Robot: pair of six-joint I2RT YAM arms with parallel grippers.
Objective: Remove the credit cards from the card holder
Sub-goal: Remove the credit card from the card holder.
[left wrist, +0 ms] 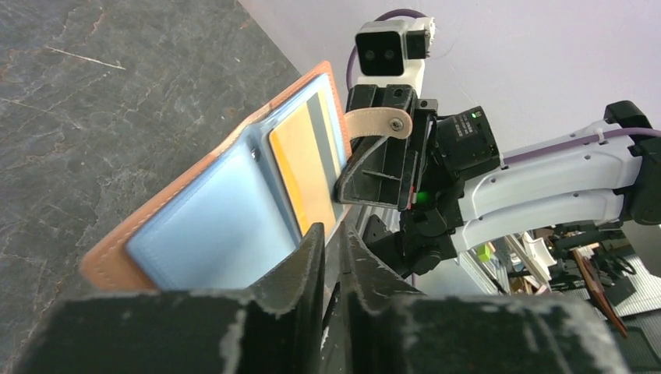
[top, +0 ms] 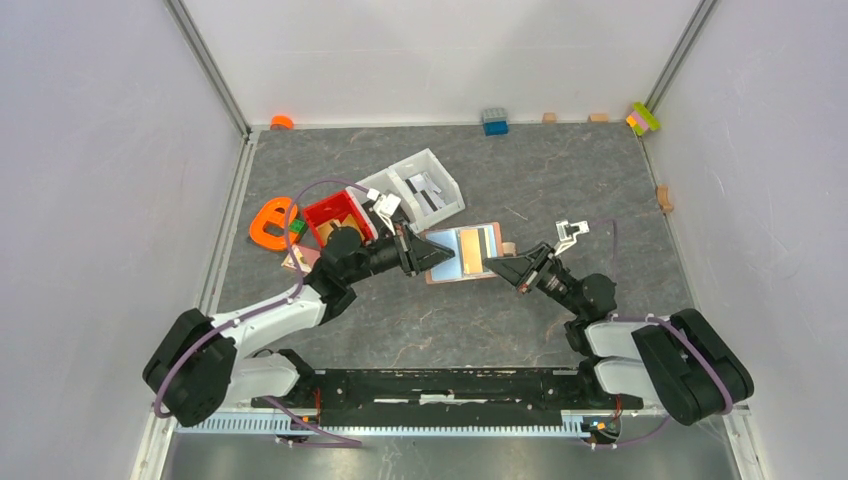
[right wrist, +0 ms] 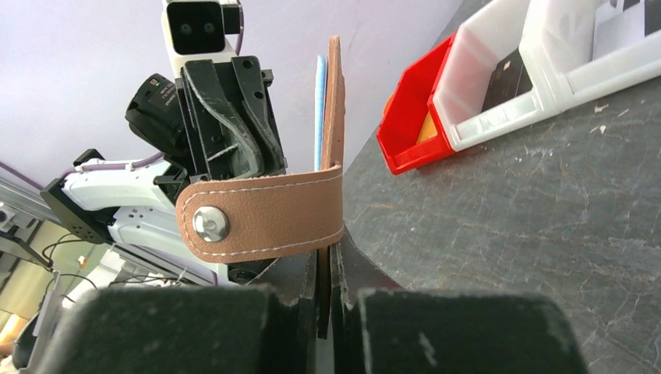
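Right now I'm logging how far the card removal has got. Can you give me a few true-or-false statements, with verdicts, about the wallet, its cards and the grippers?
1. The tan-brown leather card holder is spread open. True.
2. The orange-yellow card is already out on the table. False: it sits in its pocket, beside the pale blue-grey card.
3. The left gripper and the right gripper clamp opposite edges of the holder. False: only the right gripper clamps it.
4. The closing tab is at the left gripper's edge. False: it is at the right gripper's.
5. From above, the red plastic bin is right of the holder. False: left.
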